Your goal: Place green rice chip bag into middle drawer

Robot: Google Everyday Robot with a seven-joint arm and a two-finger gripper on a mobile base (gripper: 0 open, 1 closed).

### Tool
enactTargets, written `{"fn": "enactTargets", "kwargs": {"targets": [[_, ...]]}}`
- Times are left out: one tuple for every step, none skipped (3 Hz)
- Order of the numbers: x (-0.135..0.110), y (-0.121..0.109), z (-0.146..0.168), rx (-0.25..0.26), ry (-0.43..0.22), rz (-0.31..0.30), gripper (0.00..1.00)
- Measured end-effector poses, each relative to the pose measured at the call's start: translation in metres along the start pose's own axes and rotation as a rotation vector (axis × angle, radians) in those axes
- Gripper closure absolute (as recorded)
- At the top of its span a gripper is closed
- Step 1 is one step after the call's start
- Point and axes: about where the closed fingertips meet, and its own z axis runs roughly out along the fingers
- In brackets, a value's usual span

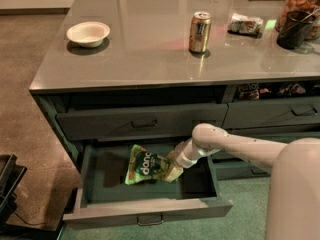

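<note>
The green rice chip bag (146, 165) hangs tilted inside the open middle drawer (145, 212), just above its green floor. My gripper (172, 168) reaches into the drawer from the right and is at the bag's right edge, holding it. The white arm (235, 146) runs from the lower right corner to the drawer. The drawer is pulled well out, with a small dark handle (150, 220) on its front.
The grey counter (150, 49) carries a white bowl (88, 33), a soda can (200, 31), a small grey-white packet (244, 23) and a dark jar (296, 28). A closed drawer (142, 124) sits above the open one. A dark object (10, 184) stands on the floor at left.
</note>
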Motion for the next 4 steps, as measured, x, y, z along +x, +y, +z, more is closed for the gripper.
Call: {"fn": "enactTargets", "kwargs": {"targets": [[0.012, 0.0001, 0.0265, -0.035, -0.003, 0.013, 1.0], [0.0127, 0.0004, 0.0284, -0.036, -0.005, 0.015, 0.82], [0.0127, 0.0004, 0.0284, -0.036, -0.005, 0.015, 0.6], [0.0127, 0.0004, 0.0284, -0.037, -0.005, 0.015, 0.35]]}}
